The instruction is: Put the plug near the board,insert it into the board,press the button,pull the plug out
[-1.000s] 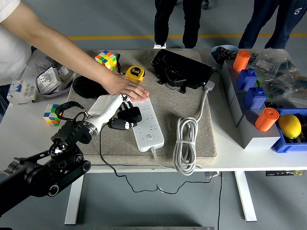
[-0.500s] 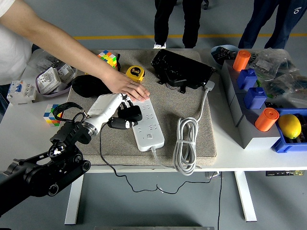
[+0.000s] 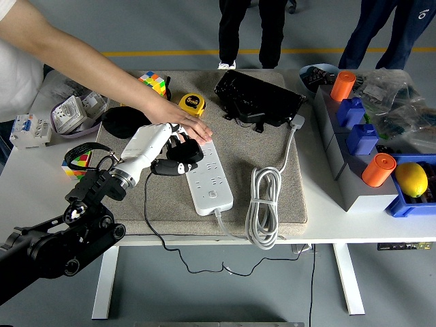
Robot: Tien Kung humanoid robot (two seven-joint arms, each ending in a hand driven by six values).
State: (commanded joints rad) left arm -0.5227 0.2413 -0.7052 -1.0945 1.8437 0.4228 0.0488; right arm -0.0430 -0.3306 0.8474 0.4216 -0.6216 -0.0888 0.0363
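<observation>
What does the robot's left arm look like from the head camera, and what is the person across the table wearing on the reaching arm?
The left arm is black, built of chunky jointed segments with round joint housings. Its forearm has a white shell and a silvery wrist ring, ending in the left hand with dark fingers. The person's arm is bare below a short white sleeve.

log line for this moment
left hand: shut on plug | plug: at power strip far end | person's hand: on strip | right: out of view

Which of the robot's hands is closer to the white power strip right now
Left. The left hand holds the black plug at the white power strip's far left edge, beside a person's hand pressing it down. The right hand isn't in view.
</observation>
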